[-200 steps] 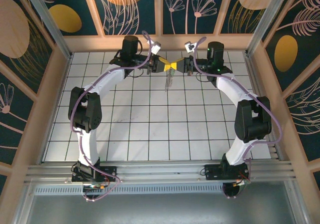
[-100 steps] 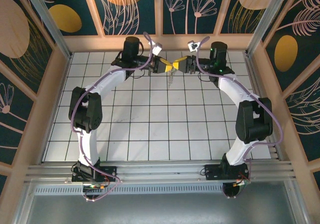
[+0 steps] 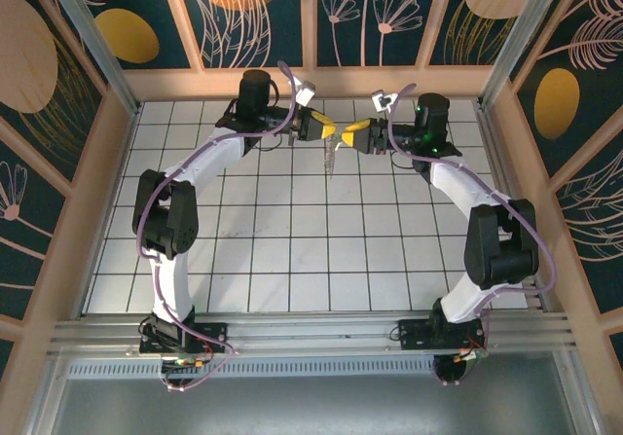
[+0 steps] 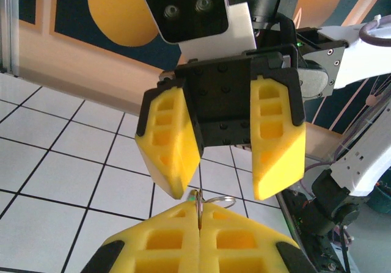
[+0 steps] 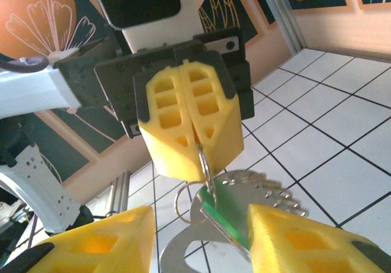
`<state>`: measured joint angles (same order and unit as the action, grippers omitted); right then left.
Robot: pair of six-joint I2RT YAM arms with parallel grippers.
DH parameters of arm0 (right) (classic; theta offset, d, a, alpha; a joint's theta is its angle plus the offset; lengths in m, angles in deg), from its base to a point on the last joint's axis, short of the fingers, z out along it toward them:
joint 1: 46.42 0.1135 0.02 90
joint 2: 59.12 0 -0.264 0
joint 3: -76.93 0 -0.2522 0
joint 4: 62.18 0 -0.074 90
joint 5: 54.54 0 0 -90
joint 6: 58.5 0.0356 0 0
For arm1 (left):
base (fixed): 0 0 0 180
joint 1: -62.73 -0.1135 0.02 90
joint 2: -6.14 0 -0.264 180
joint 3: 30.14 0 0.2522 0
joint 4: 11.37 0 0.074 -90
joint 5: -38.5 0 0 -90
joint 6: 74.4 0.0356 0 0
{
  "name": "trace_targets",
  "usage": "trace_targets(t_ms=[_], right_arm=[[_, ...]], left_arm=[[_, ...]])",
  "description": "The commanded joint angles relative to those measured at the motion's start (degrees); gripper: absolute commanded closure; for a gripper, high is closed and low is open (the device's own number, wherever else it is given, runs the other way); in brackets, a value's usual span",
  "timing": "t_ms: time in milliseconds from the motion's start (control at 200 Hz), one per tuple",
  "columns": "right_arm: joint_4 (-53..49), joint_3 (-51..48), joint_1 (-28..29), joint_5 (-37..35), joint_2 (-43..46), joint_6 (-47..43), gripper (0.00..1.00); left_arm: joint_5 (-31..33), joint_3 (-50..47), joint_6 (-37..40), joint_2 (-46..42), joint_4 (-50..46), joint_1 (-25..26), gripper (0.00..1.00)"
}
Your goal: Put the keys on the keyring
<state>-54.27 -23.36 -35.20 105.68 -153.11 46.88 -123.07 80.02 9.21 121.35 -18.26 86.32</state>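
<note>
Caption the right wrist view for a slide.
Shut left gripper dangles the keyring and keys before the open right gripper.

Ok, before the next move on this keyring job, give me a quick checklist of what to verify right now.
1. Left gripper clamped on the keyring: ok, its fingers are shut on the wire.
2. Right gripper free of the ring: ok, its jaws stand apart and hold nothing.
3. Keys hanging below the left gripper: ok, the bunch dangles there, with the green key in it.
4. Grippers lined up: ok, they face each other tip to tip.
5. Every key threaded on the ring: cannot tell, the bunch overlaps.
</note>
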Motion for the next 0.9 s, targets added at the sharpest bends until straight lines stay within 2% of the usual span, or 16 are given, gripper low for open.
trace_targets(t_ms=[0, 245, 395, 505, 546, 656, 841, 896], right_arm=[[3.2, -0.82, -0.27, 2.46, 2.05, -0.35, 0.56], [3.62, -1.25, -0.05, 3.26, 1.44, -0.43, 0.56], [3.55, -1.24, 0.32, 3.7, 0.84, -0.69, 0.61], [2.93, -1.35, 0.34, 3.7, 0.5, -1.21, 0.69], [2.64, -1.5, 0.36, 3.77, 0.59, -1.56, 0.76], [1.94, -1.71, 0.37, 3.85, 0.57, -2.22, 0.87], [1.69, -2.21, 0.3, 4.05, 0.57, -2.54, 0.9], [1.79, -2.32, 0.34, 4.05, 0.6, -2.41, 0.94]], left_arm=[[-1.55, 0.52, -0.86, -2.77, 2.27, 0.47, 1.0], [-1.64, 1.6, -1.25, -2.33, 2.27, 0.75, 1.0], [-1.64, 1.86, -1.67, -2.17, 2.68, 0.84, 1.0], [-1.56, 1.88, -1.78, -2.35, 2.87, 0.91, 1.0], [-1.55, 1.91, -1.87, -2.28, 2.97, 0.92, 1.0], [-1.46, 1.91, -2.2, -2.42, 3.4, 0.92, 1.0], [-1.03, 1.89, -2.66, -2.59, 4.32, 0.93, 1.0], [-0.85, 1.82, -2.83, -2.65, 4.59, 0.93, 1.0]])
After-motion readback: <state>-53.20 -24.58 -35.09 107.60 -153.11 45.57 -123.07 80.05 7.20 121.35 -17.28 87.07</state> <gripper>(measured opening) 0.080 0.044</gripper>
